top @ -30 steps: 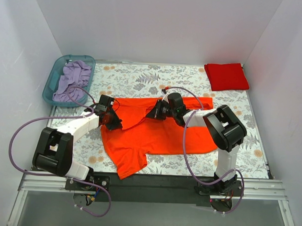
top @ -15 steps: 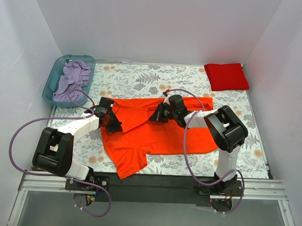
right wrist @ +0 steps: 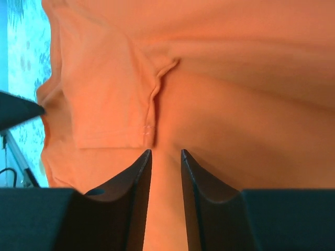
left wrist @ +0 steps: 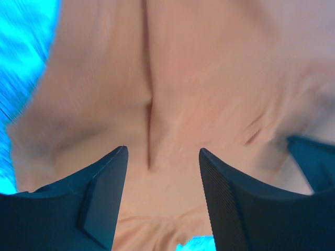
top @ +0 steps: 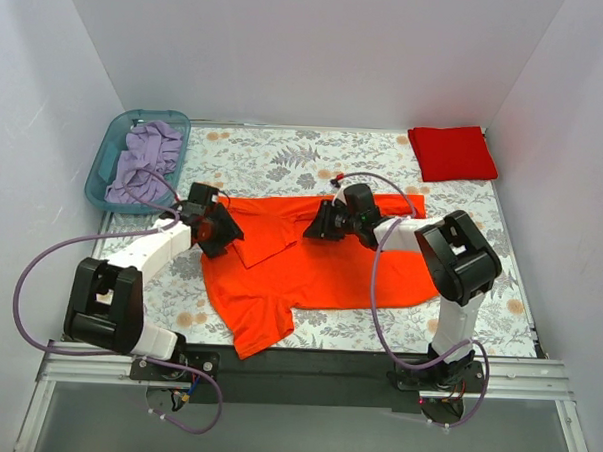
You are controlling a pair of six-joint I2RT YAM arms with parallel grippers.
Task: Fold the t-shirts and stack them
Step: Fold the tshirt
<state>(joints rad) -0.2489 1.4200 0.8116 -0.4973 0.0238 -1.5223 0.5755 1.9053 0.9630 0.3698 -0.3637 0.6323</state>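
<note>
Nearest to me, the orange t-shirt [top: 319,272] lies spread across the middle of the flower-patterned table [top: 275,155]. One sleeve hangs toward the near edge, between the two arm bases.

The left gripper [top: 219,230] sits low at the shirt's left edge, beside a flap of cloth folded over onto the body. On the left wrist feed its fingers [left wrist: 99,201] stand well apart. Orange cloth fills the view past them, with a crease running down toward the gap. The feed is blurred (not much detail to go on), but nothing looks pinched, so I read this hand as open.

The right gripper [top: 318,225] is down on the shirt's far part, about the middle of its width. On its own camera the fingertips [right wrist: 137,198] are almost together, with only a thin strip of orange cloth in the slit between them. Folds in the fabric draw in toward that spot, but the hand is opening and letting go of the shirt. A seamed sleeve edge lies just beyond the tips.

Farther back, the red t-shirt [top: 452,153] sits folded into a neat rectangle in the far right corner, well apart from the orange one. In the far left corner a teal basket [top: 102,167] holds a crumpled lavender cloth [top: 144,159].
</note>
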